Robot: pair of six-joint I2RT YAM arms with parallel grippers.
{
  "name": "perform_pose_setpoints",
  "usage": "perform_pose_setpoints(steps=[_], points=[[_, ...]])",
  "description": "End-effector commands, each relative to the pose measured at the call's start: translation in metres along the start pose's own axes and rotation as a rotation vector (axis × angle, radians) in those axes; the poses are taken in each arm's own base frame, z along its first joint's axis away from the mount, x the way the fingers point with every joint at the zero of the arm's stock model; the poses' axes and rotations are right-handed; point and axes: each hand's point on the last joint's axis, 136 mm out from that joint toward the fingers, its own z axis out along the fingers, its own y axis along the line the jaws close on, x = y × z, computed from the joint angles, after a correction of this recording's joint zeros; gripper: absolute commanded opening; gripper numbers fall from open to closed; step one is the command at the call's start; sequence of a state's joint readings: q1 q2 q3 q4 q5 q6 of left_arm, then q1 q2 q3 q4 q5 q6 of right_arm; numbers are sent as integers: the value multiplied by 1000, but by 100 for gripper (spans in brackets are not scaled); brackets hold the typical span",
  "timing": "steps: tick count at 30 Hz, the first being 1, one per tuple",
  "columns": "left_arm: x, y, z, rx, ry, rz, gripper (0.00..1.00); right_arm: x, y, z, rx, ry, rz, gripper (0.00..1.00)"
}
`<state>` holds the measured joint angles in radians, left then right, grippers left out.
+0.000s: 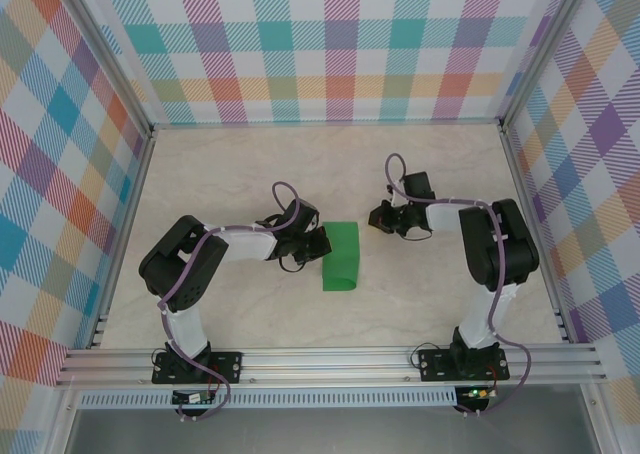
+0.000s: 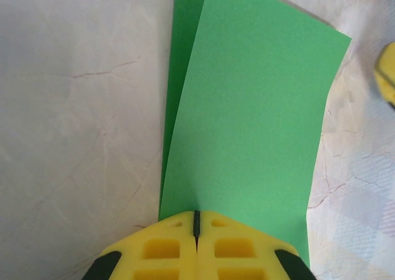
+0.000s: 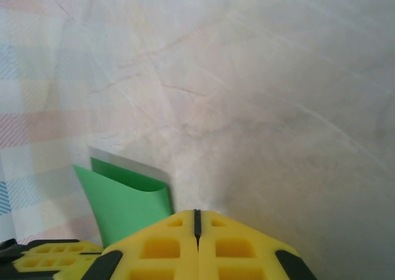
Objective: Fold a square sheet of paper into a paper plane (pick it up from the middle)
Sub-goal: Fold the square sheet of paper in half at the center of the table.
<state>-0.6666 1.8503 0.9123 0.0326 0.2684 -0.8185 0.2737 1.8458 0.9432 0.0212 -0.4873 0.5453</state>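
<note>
While the square sheet of paper (image 1: 340,257) lies doubled over into a narrow rectangle near the middle of the table (image 1: 230,174), the left gripper (image 1: 322,246) sits at its left long edge with jaws pressed together. Whether any paper is pinched between them I cannot tell. The right gripper (image 1: 379,217), likewise closed and holding nothing, hovers just off the sheet's far right corner, apart from it. I judge the work to be at the first half-fold. From the left wrist the upper layer sits skewed over the lower one, a strip of which shows along one side, and from the right wrist the layers bow apart rather than lying flat. No plane shape is there, so most of the task remains. The next move probably calls for squaring the two layers edge to edge, then running closed tips along the fold to set a sharp crease without dragging the thin sheet across the smooth surface.
</note>
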Motion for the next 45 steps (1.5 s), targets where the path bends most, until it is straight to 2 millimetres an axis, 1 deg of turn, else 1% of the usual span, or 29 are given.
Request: perform_pose_setpoints(steps=[1,3,5,8,11,15,16,18,20,22,24,26,28,31,34,40,43,45], points=[[74,145,7,-500,200,-78,0,7,32,1,-49,10,-60,4],[73,144,8,-498,200,-72,0,18,41,14,-61,64,-69,4],[73,145,8,-503,202,-73,0,25,44,26,-59,98,-66,4],[74,146,6,-510,200,-73,0,26,40,38,-42,127,-46,4],[76,149,5,-518,201,-76,0,21,29,42,18,113,-34,3],[78,153,4,-523,203,-81,0,4,3,37,85,68,38,3],[79,153,5,-521,204,-79,0,-2,-4,35,86,58,68,3],[79,152,5,-511,206,-78,0,-14,-11,27,75,35,101,3],[79,151,4,-508,203,-74,0,-22,-10,16,80,10,82,3],[78,150,4,-505,197,-73,0,-28,-1,4,86,-13,45,3],[76,149,5,-498,189,-73,0,-25,13,-6,50,-7,25,3],[75,147,6,-493,184,-70,0,-12,26,-12,5,22,12,4],[73,147,6,-490,179,-64,0,12,36,-13,-17,78,5,4],[72,147,7,-489,177,-58,0,51,44,-9,-34,161,7,4],[72,148,8,-491,174,-52,0,79,54,1,-43,234,1,4],[72,150,9,-492,173,-45,0,108,52,16,-28,307,16,4],[73,150,9,-492,172,-48,0,121,46,18,-11,352,22,4],[73,150,10,-492,171,-49,0,127,41,18,-3,369,24,4]])
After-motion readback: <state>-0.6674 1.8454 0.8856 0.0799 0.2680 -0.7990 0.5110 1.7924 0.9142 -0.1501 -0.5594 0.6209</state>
